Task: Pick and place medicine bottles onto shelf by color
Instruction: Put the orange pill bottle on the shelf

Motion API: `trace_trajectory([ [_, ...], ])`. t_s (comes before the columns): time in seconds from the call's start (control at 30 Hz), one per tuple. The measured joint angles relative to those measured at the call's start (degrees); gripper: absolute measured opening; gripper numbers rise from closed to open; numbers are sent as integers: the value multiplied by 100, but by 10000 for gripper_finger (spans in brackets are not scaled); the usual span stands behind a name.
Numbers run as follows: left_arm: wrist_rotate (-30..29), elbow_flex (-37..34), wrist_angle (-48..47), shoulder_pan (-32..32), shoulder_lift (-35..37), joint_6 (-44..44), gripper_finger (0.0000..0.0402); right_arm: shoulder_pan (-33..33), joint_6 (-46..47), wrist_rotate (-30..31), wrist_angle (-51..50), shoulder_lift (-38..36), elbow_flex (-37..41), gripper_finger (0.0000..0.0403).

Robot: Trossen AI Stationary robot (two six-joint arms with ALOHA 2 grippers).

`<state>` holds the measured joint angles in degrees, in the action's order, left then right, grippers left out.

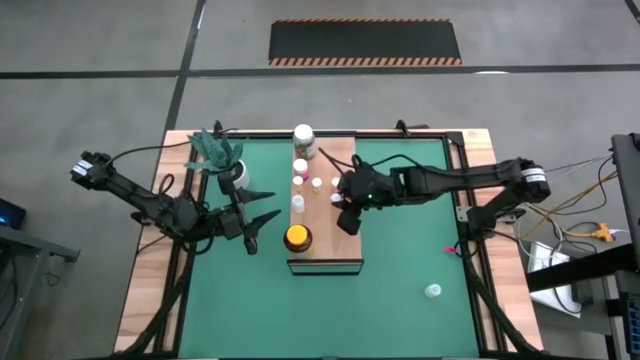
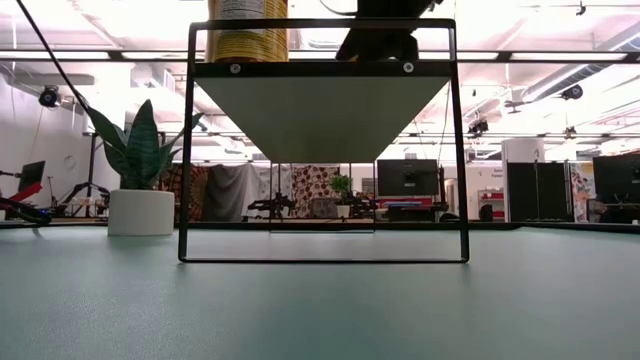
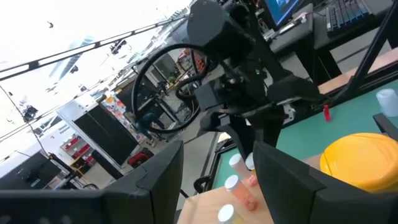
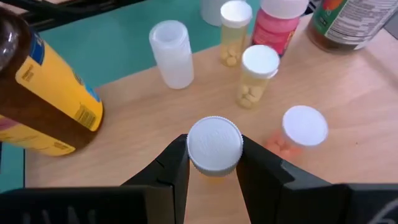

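Overhead and wrist views of two arms at a green-matted surface [image 1: 400, 270] carrying a raised wooden shelf [image 1: 345, 250]. The right gripper [image 4: 214, 163] is over the shelf's right half, its jaws pinching a white-capped bottle [image 4: 214, 144] by the ribbed cap, with the bottle above the board; whether its base touches the wood cannot be told. Standing on the shelf near it are a small bottle with orange pills [image 4: 303, 132], a white-capped bottle of pale tablets [image 4: 257, 73], a second like it [image 4: 234, 23], a clear empty vial [image 4: 170, 52], a pink bottle [image 4: 277, 26] and, at the far end, a white-lidded jar [image 1: 303, 139]. The amber jar with a yellow lid [image 1: 297, 238] stands at the shelf's near left end. The left gripper [image 1: 262, 222] hovers just left of the shelf beside this jar, jaws spread and holding nothing. One stray small bottle [image 1: 432, 291] lies on the mat well to the near right of the shelf. A potted plant [image 1: 226, 160] stands at the far left. In the level view the shelf's dark frame [image 2: 188, 150] rises above the mat.
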<state>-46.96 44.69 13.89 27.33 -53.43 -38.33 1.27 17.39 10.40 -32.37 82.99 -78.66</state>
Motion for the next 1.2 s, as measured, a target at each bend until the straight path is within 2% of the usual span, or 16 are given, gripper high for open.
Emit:
trace_trajectory([
  [0.37,-2,-7,-64,0,0,-11,178,121,363,615,4,45,222,105],
  [1.2,-4,-5,-83,0,0,-111,178,224,562,419,139,45,364,105],
])
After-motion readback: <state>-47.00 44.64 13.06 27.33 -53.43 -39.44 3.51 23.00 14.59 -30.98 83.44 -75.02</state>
